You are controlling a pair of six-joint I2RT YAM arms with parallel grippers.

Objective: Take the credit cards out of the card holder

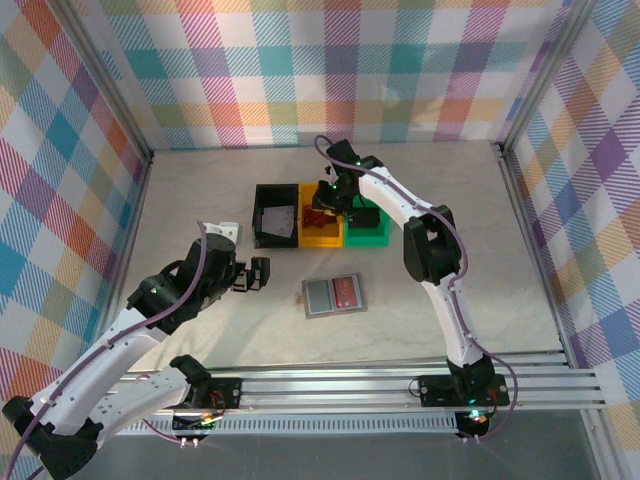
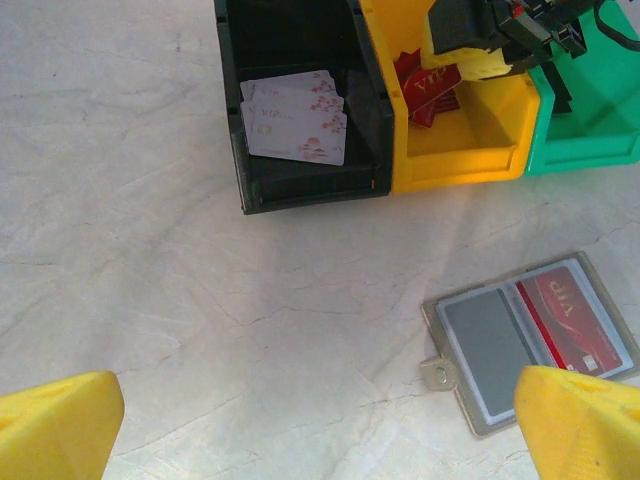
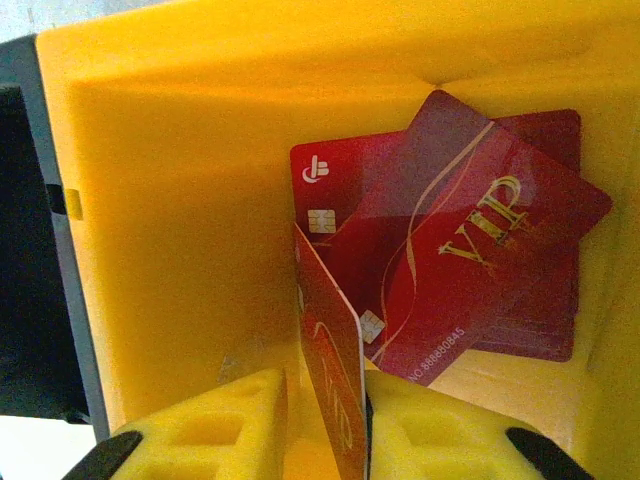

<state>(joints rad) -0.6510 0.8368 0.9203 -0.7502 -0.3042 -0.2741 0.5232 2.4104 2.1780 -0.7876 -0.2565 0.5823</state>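
Observation:
The grey card holder (image 1: 334,294) lies open on the table. One pocket holds a red credit card (image 2: 570,320) and the other a grey-teal one (image 2: 490,345). My left gripper (image 2: 320,430) hovers open just left of it, fingers (image 2: 55,425) wide apart with nothing between them. My right gripper (image 1: 325,205) reaches down into the yellow bin (image 1: 322,236). In the right wrist view a red card (image 3: 335,370) stands on edge between the jaws of the right gripper (image 3: 325,420). It leans on the right finger, with a gap to the left one. More red cards (image 3: 470,250) lie on the bin floor.
A black bin (image 1: 277,215) with pale flowered cards (image 2: 295,120) stands left of the yellow bin, and a green bin (image 1: 367,232) stands right of it. A small white object (image 1: 222,230) sits behind my left arm. Checked walls enclose the table.

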